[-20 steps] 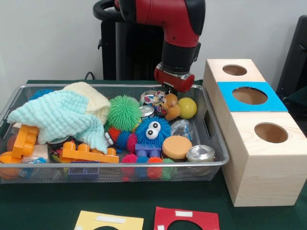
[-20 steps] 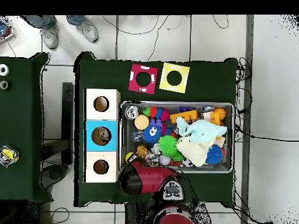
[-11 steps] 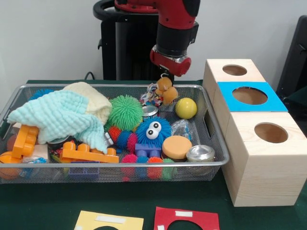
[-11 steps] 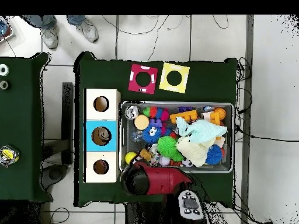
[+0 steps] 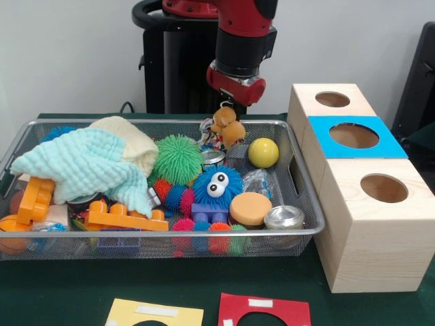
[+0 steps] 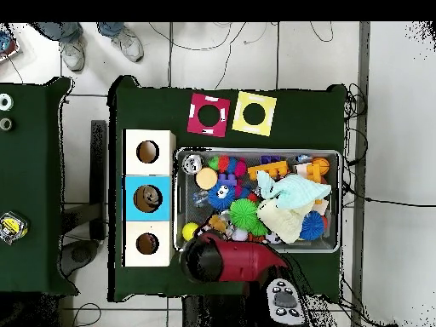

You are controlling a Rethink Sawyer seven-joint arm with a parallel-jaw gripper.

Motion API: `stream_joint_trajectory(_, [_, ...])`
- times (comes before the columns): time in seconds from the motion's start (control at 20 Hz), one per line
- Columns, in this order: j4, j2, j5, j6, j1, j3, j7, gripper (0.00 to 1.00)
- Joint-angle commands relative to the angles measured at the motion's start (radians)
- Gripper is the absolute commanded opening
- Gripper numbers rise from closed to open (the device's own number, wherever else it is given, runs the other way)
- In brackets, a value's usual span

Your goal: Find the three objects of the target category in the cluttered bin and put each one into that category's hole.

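The gripper (image 5: 230, 105) pinches a small orange-brown stuffed toy (image 5: 227, 126), which hangs above the far rim of the wire bin (image 5: 170, 246). To the bin's side stands the wooden box (image 5: 370, 224) with 3 holes, the middle one framed by a blue panel (image 5: 356, 136).

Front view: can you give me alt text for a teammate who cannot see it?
The robot's pincer holds a small brown plush toy above the far edge of a wire bin crowded with toys and a cloth. Right of the bin stands a row of three wooden boxes, each with a round hole on top.
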Motion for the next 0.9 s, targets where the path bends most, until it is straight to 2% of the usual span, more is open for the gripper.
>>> stream_joint_trajectory(0.05, [-0.153,-0.009,0.03,0.148,-0.051,0.104,-0.044,0.0])
stream_joint_trajectory(0.45, [-0.196,-0.082,0.084,0.304,-0.074,0.145,-0.046,0.0])
stream_joint_trajectory(0.9, [-0.279,-0.088,0.074,0.381,-0.113,0.174,-0.081,0.0])
